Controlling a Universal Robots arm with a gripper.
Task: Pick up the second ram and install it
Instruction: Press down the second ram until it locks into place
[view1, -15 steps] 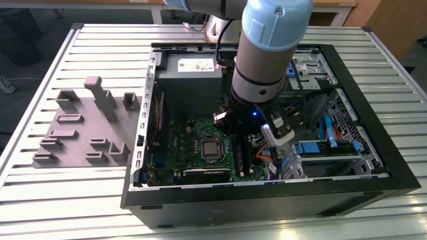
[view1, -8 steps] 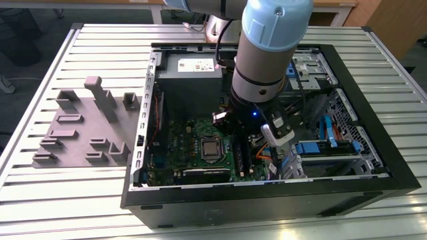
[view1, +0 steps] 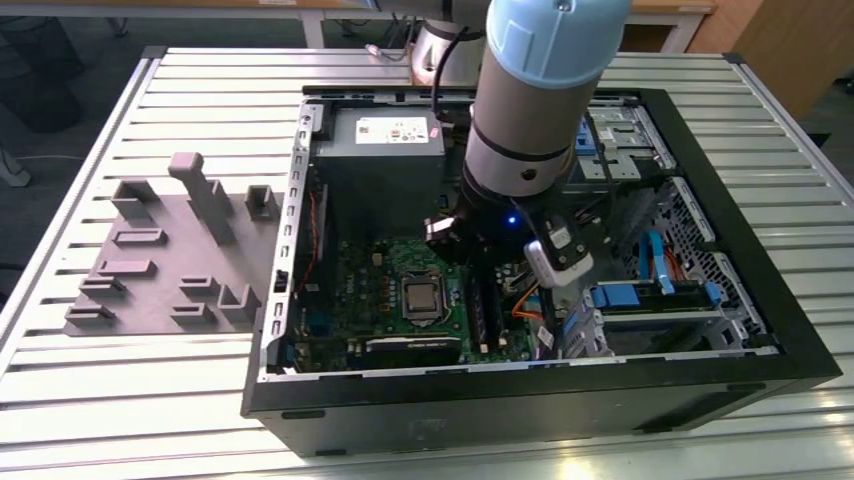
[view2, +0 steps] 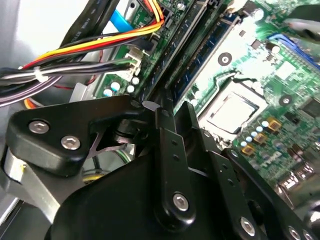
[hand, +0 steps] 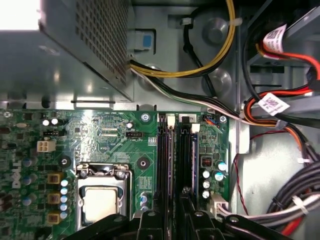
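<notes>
The ram (hand: 166, 165) stands on its edge along the black memory slots of the motherboard (hand: 115, 140), beside the processor socket (hand: 100, 197). Whether it is fully seated I cannot tell. The end effector (hand: 172, 220) is directly over the ram, low inside the open computer case (view1: 747, 250). Whether it is spread or pinching the ram I cannot tell. Coloured cables (view2: 100, 42) run beside the slots. A grey tray (view1: 160, 270) lies on the tabletop (view1: 134, 400) at the exterior view's left of the case.

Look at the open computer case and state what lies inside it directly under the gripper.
Under the gripper lie the black memory slots on the green motherboard, beside the processor socket. The slots are partly covered by the gripper.
</notes>
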